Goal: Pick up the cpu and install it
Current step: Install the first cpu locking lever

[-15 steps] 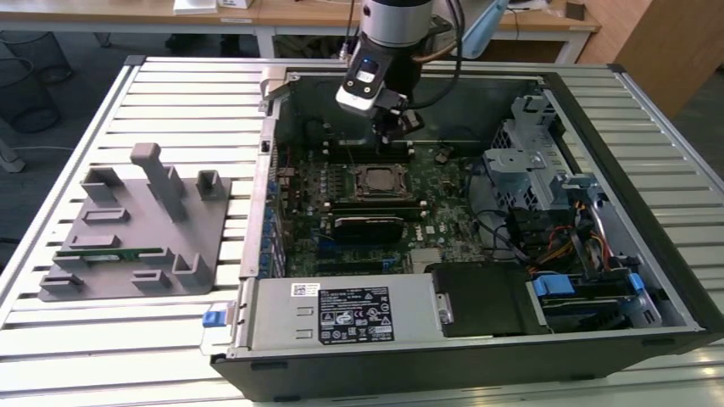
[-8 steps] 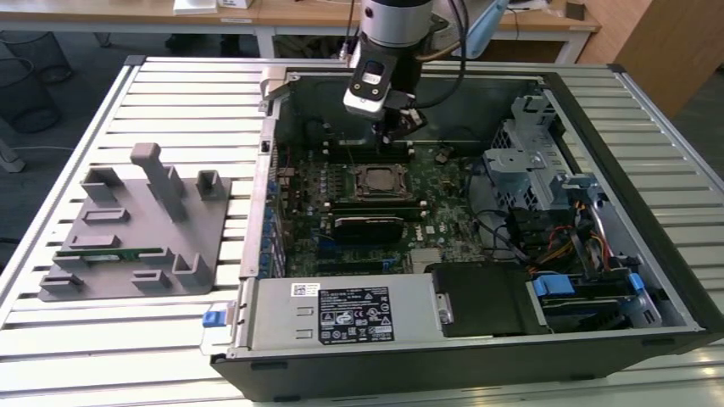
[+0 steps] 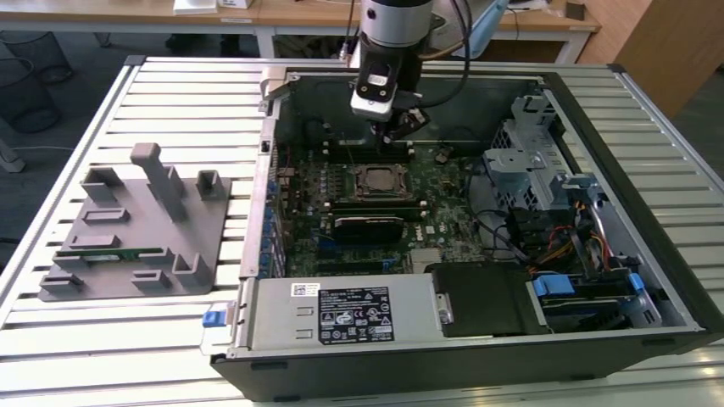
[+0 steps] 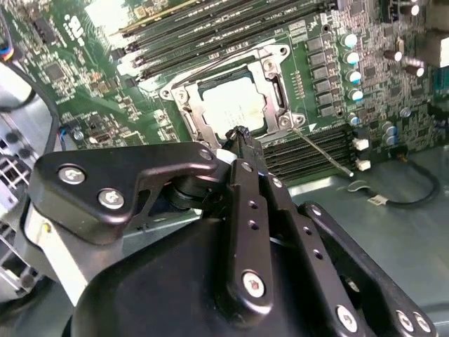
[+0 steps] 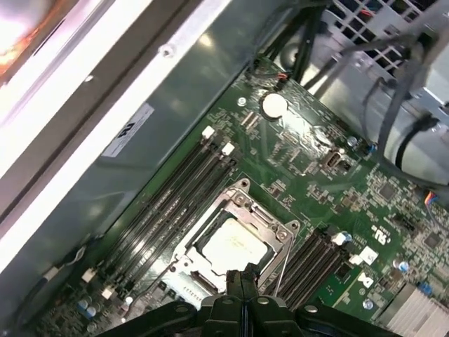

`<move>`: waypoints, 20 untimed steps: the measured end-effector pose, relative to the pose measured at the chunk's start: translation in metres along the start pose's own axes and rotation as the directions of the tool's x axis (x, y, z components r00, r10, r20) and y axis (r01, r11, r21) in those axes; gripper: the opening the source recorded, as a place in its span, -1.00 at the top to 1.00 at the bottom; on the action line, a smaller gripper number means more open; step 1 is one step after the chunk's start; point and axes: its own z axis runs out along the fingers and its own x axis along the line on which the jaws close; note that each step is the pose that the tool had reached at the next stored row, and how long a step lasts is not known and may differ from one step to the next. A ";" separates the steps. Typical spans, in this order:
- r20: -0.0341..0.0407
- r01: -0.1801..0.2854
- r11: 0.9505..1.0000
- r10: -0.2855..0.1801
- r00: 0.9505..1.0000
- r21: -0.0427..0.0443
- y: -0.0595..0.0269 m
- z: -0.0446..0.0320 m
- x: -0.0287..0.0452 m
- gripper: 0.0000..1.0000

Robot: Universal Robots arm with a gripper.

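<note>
Second wrist view places the black end effector (image 4: pixel 242 133) closest to the camera, its 2 slim fingers (image 4: pixel 247 158) pressed together with nothing held between them. Just beyond the fingertips lies the cpu (image 4: pixel 231 109), a silver square sitting flat inside the socket (image 4: pixel 270 67) on the green motherboard (image 4: pixel 84 77), with the socket's metal frame around it. A thin metal lever (image 4: pixel 324 153) slants out from one socket corner. Long black memory slots (image 4: pixel 210 31) run along both sides of the socket. First wrist view gives the same layout: fingertips (image 5: pixel 237 281) together at the edge of the cpu (image 5: pixel 235 242), and a round coin battery (image 5: pixel 274 104) farther across the board. Exterior view looks down on the open computer case (image 3: pixel 633 136) resting on a slatted metal surface (image 3: pixel 169 93), the arm (image 3: pixel 391 51) reaching into it above the socket (image 3: pixel 377 181). On the exterior view's left sits a grey parts fixture (image 3: pixel 130 233) holding a green memory stick (image 3: pixel 108 252).
</note>
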 end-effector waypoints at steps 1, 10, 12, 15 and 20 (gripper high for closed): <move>0.000 0.015 1.000 -0.015 1.000 0.000 0.0000 0.0000 0.0000 0.79; -0.002 0.133 0.991 -0.133 0.991 -0.002 -0.0001 0.0000 0.0000 0.79; -0.003 0.157 0.988 -0.157 0.988 -0.003 -0.0001 0.0000 0.0001 0.79; -0.003 0.195 0.981 -0.195 0.981 -0.004 -0.0001 0.0000 0.0001 0.79; -0.004 0.253 0.967 -0.253 0.967 -0.005 -0.0001 0.0000 0.0001 0.79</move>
